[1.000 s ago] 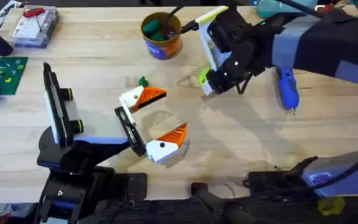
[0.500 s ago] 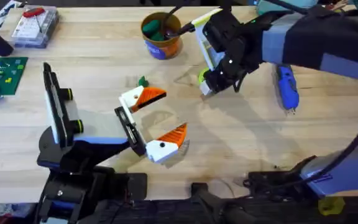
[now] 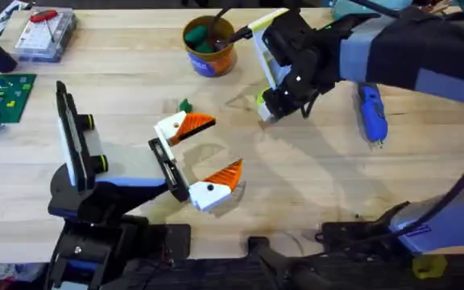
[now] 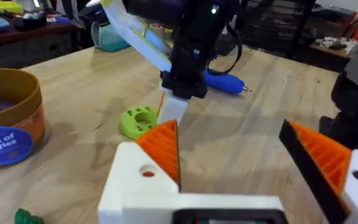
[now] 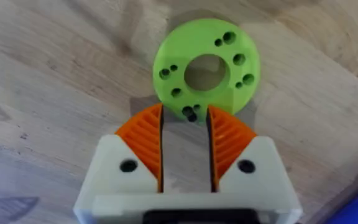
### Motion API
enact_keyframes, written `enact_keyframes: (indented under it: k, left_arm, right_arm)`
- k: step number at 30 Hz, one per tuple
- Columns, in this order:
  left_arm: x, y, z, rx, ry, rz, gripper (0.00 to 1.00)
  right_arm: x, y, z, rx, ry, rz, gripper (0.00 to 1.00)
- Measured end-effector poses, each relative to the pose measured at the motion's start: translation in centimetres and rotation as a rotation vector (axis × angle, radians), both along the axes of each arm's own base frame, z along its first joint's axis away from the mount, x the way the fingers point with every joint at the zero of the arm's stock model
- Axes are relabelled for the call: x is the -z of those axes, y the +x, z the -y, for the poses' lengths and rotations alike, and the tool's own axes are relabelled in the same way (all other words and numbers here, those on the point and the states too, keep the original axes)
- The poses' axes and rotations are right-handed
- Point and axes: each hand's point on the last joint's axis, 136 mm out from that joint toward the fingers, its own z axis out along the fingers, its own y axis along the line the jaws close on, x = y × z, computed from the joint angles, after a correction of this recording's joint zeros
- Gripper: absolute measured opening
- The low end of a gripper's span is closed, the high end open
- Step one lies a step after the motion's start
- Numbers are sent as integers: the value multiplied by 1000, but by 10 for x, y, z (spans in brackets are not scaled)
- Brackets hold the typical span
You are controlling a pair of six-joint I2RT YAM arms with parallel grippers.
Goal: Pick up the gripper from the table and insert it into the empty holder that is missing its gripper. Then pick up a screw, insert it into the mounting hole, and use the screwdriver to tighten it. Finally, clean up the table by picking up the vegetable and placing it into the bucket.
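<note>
My right gripper [image 3: 268, 113] points down at a green disc [image 3: 261, 98] with several holes, right of the bucket. In the right wrist view its orange pads [image 5: 146, 142] stand a narrow gap apart at the disc's [image 5: 205, 67] rim, and a small dark screw [image 5: 191, 114] sits on the disc between the tips, untouched. My left gripper [image 3: 226, 143] hangs wide open mid-table, holding nothing. The blue screwdriver [image 3: 371, 113] lies at the right. A small green vegetable [image 3: 185, 105] lies near the left gripper. The orange-brown bucket [image 3: 209, 47] stands at the back with green pieces inside.
The black upright part [image 3: 72, 138] with yellow-green knobs at the left is part of my left arm. A clear parts box [image 3: 47, 34] and a green board [image 3: 2, 94] lie at the far left. In the left wrist view the right gripper [image 4: 174, 112] stands over the disc [image 4: 138, 121].
My right gripper has stayed almost in place over the green disc. The left arm has not moved.
</note>
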Motion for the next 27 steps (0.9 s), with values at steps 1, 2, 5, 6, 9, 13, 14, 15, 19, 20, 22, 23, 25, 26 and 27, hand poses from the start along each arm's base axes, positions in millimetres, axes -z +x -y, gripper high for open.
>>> enact_keyframes:
  k: [1, 2, 5, 6, 9, 13, 14, 15, 19, 20, 22, 23, 25, 26, 27]
  left_arm:
    - [0, 0, 0, 0, 0, 0, 986]
    - [0, 0, 0, 0, 0, 0, 986]
    - [0, 0, 0, 0, 0, 0, 986]
    - [0, 0, 0, 0, 0, 0, 986]
    - [0, 0, 0, 0, 0, 0, 986]
    - [0, 0, 0, 0, 0, 0, 986]
    - [0, 0, 0, 0, 0, 0, 986]
    - [0, 0, 0, 0, 0, 0, 986]
    - [0, 0, 0, 0, 0, 0, 986]
    - [0, 0, 0, 0, 0, 0, 986]
    - [0, 0, 0, 0, 0, 0, 986]
    - [0, 0, 0, 0, 0, 0, 986]
    - [0, 0, 0, 0, 0, 0, 986]
    - [0, 0, 0, 0, 0, 0, 986]
    - [0, 0, 0, 0, 0, 0, 986]
  right_arm:
    - [0, 0, 0, 0, 0, 0, 353]
    - [0, 0, 0, 0, 0, 2, 353]
    - [0, 0, 0, 0, 1, 2, 353]
    - [0, 0, 0, 0, 1, 2, 353]
    - [0, 0, 0, 0, 1, 2, 353]
    - [0, 0, 0, 0, 1, 2, 353]
    - [0, 0, 0, 0, 1, 2, 353]
    - [0, 0, 0, 0, 1, 2, 353]
    - [0, 0, 0, 0, 1, 2, 353]
    - [0, 0, 0, 0, 1, 2, 353]
    - [0, 1, 0, 0, 0, 2, 286]
    - [0, 1, 0, 3, 0, 3, 204]
    - [0, 1, 0, 4, -1, 3, 45]
    - [0, 1, 0, 6, 0, 3, 15]
    - [0, 1, 0, 6, 0, 3, 7]
